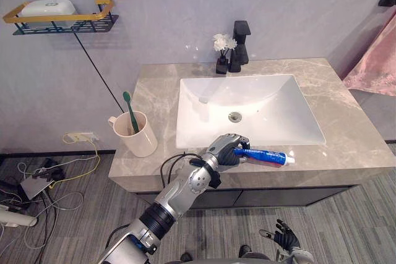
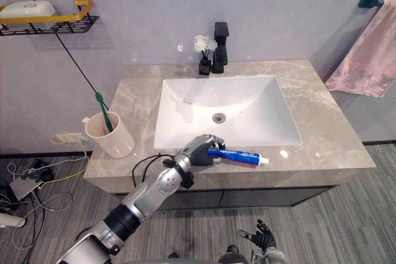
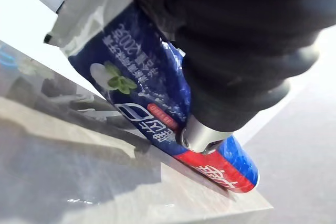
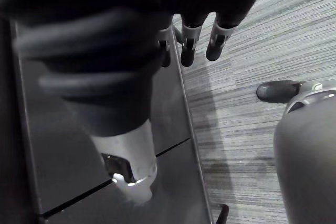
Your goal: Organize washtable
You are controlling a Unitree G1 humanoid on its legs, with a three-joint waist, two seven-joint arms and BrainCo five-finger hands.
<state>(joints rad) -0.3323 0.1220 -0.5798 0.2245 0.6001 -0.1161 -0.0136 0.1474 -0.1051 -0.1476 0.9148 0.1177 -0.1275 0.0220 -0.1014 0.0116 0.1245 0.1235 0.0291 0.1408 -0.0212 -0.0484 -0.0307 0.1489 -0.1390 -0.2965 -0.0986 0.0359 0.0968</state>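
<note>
The left arm comes up from the lower left and stretches over the front edge of the counter [image 1: 346, 134]. The left hand [image 1: 228, 151] is at the strip of counter in front of the sink [image 1: 247, 100], with its back turned up. Its fingers are curled around the flat end of the toothpaste tube [image 1: 266, 156], and in the left wrist view the thumb [image 3: 210, 129] presses on the tube's blue side.

The tube lies on the counter, just beside the sink's front rim. Its long axis runs along the counter's front edge, and its white cap points to the robot's right.

The right hand [image 1: 284, 237] hangs low above the floor, with fingers loose and spread, holding nothing.

A cup [image 1: 139, 137] with a green toothbrush [image 1: 130, 112] stands on the left part of the counter.
</note>
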